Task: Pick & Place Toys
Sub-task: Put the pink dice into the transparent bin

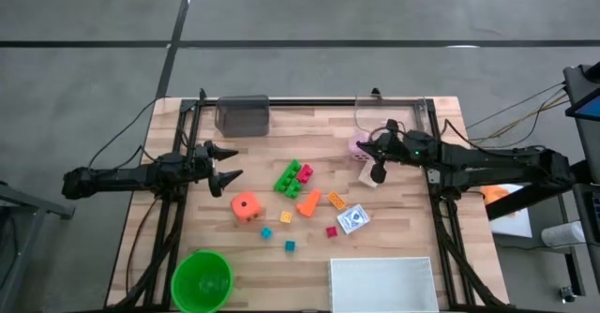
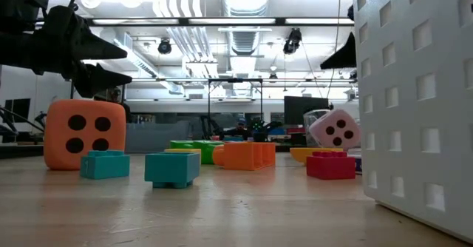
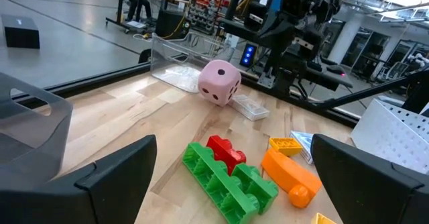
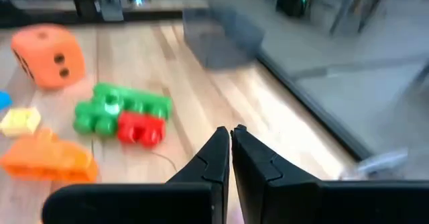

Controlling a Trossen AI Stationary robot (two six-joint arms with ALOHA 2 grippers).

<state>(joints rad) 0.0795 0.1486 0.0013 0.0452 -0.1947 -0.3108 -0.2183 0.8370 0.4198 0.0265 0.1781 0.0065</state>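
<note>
The toys lie spread over the middle of the table: an orange holed cube [image 1: 247,206], green bricks [image 1: 290,178] with a red brick [image 1: 306,172] against them, an orange cone [image 1: 308,202], tiny cubes [image 1: 266,232], a printed card [image 1: 352,220] and a pink dotted die [image 3: 219,82]. At the table's left my left gripper [image 1: 234,163] stands open and level, its fingers pointing at the green bricks [image 3: 228,180], well short of them. My right gripper [image 1: 378,173] is shut and raised beside the pink die [image 1: 358,146] at the far right, with nothing between its fingers [image 4: 231,131].
A round green bowl [image 1: 202,280] and a white tray [image 1: 382,283] sit at the near edge. A grey box [image 1: 242,112] and a clear box [image 1: 394,110] stand at the far edge. A clear flat piece [image 3: 249,106] lies beside the die.
</note>
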